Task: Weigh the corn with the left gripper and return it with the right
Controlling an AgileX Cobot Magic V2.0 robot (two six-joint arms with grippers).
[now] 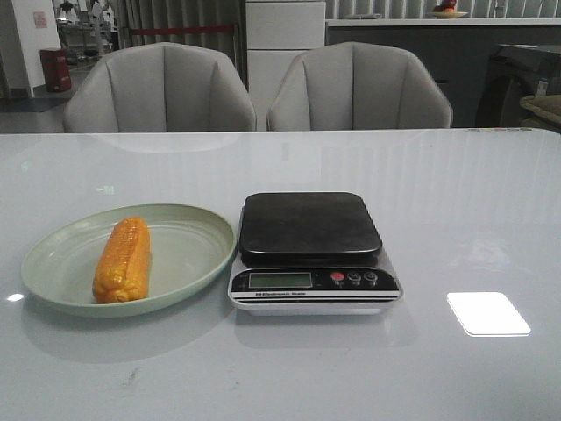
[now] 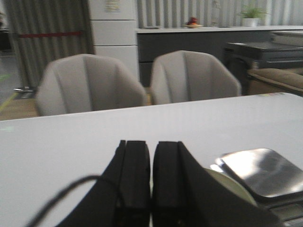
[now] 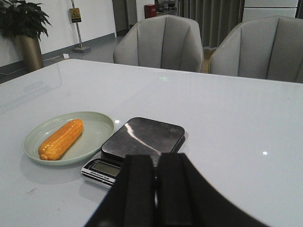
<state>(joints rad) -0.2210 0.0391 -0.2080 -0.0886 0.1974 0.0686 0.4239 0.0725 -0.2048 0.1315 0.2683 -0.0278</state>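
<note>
The corn (image 1: 123, 260), an orange-yellow cob w/ bumpy kernel rows and no husk, is seen lying lengthwise in a shallow, round, pale-green plate (image 1: 188, 263) on the left side of a glossy white table (image 1: 456, 219). Just beside the plate, to its right, a kitchen scale (image 1: 313, 253) is set: a dark, rounded-square metal platform w/ a dull sheen, over a silver base w/ an LCD window (image 1: 280, 280) and three small round buttons, one of them red (image 1: 337, 278). Nothing is resting on the platform. The left gripper (image 2: 151, 177), matte black and blocky, is shown in the left wrist view w/ its fingers pressed together, nothing between them, held above the table near the plate edge and scale. The right gripper (image 3: 155, 187) is likewise clenched on nothing, above the table on the near side of the scale. Two grey padded chairs (image 1: 162, 88) are lined up behind the table.
</note>
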